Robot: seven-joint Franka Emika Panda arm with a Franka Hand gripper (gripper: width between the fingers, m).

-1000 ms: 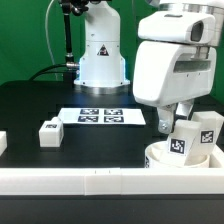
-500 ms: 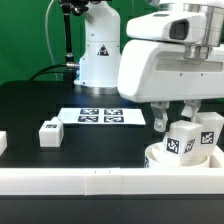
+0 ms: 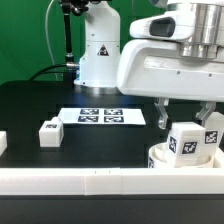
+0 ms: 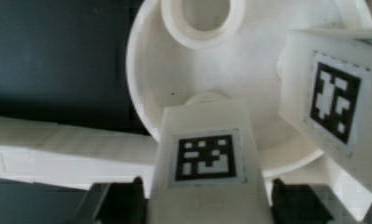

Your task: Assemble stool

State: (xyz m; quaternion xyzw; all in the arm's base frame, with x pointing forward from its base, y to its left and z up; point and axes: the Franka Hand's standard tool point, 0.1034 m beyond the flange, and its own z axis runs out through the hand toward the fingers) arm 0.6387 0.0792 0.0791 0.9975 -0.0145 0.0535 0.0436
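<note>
The round white seat (image 3: 170, 160) lies at the front right against the rail; in the wrist view the seat (image 4: 174, 75) shows a hole near its rim. A blocky white leg (image 3: 185, 140) with a square tag stands upright on it, and my gripper (image 3: 185, 124) is shut on that leg from above. In the wrist view the held leg (image 4: 204, 150) sits between the dark fingers of the gripper (image 4: 204, 205). A second tagged leg (image 3: 212, 135) stands on the seat just beside it, also seen as the second leg (image 4: 334, 90). A third leg (image 3: 49, 131) lies loose on the table at the exterior view's left.
The marker board (image 3: 100, 117) lies mid-table. A long white rail (image 3: 90, 181) runs along the front edge. The robot base (image 3: 100, 55) stands at the back. A small white part (image 3: 2, 143) shows at the exterior view's left edge.
The wrist has turned, so the gripper's body now spreads wider toward the exterior view's left. The held leg has turned with it and shifted slightly to the right on the seat.
</note>
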